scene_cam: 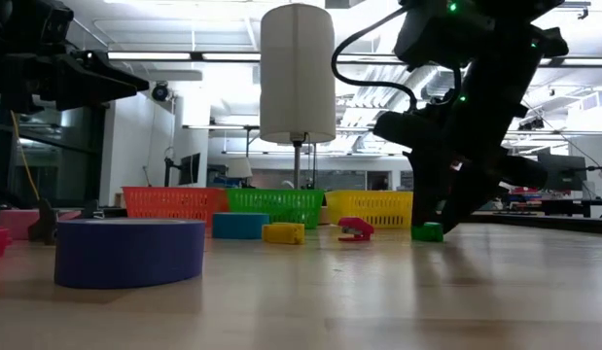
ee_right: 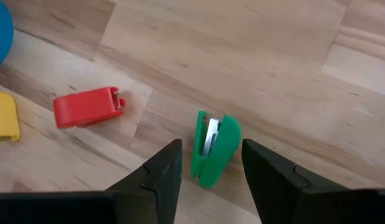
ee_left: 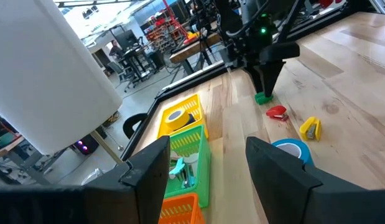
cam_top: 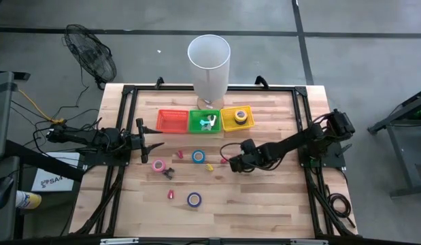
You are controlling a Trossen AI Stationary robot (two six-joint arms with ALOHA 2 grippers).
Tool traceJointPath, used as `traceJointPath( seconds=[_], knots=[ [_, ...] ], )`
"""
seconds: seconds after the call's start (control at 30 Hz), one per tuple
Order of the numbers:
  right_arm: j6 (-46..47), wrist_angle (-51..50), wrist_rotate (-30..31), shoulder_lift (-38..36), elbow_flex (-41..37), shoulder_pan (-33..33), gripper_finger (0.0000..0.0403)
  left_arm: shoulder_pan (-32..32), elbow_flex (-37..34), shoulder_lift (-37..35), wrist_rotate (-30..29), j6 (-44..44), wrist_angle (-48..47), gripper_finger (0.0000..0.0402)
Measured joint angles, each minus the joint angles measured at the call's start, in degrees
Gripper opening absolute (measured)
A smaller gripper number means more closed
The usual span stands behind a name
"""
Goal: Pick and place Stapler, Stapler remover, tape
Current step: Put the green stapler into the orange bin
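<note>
A wooden table (cam_top: 264, 197) is seen from above, with a dark robot arm at each side. The right gripper (ee_right: 209, 163) is lowered near the table's middle, its two fingers spread apart with a small green stapler (ee_right: 214, 148) lying on the wood between their tips, not clamped. A small red stapler (ee_right: 88, 106) is seen just beside it, and a yellow one (ee_right: 4, 121) beyond that; all three lie apart from one another. The left gripper (cam_top: 156, 141) is held above the table near the left edge, its fingers parted and nothing between them. Three small baskets are lined up, touching, along the far edge: an orange basket (cam_top: 171, 121), a green basket (cam_top: 197, 125) with pale items inside that cannot be identified, and a yellow basket (cam_top: 227, 122) in which a roll of tape (cam_top: 241, 116) is seen. A tall white cylinder (cam_top: 209, 64) stands just behind the baskets. Loose tape rolls are spread over the middle of the table: a pink roll (cam_top: 158, 165) near the left gripper, a blue roll (cam_top: 198, 156) near the centre, and a purple roll (cam_top: 194, 199) toward the near edge. A small dark item (cam_top: 170, 173) lies beside the pink roll, and a small red item (cam_top: 171, 194) near the purple roll; their kind cannot be told.
</note>
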Motion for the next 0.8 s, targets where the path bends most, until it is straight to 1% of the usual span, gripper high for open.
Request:
traceJointPath(
  seconds=[0.17,0.33,0.43,0.63,0.8],
  knots=[
    [-0.3,0.2,-0.2,0.1,0.0,0.0,0.0138,0.0,0.0,0.0,0.0,0.0,0.0,0.0207],
    [-2.6,3.1,-0.4,3.4,0.2,0.0,0.0125,0.0,0.0,0.0,0.0,0.0,0.0,0.0207],
    [-2.2,3.4,0.1,4.7,0.3,0.0,0.0117,0.0,0.0,0.0,0.0,0.0,0.0,0.0207],
    [-2.9,3.3,2.5,3.5,0.1,0.7,0.0098,0.0,0.0,0.0,0.0,0.0,0.0,0.0207],
    [-4.3,2.7,0.3,2.9,0.0,0.7,0.0078,0.0,0.0,0.0,0.0,0.0,0.0,0.0207]
  ],
)
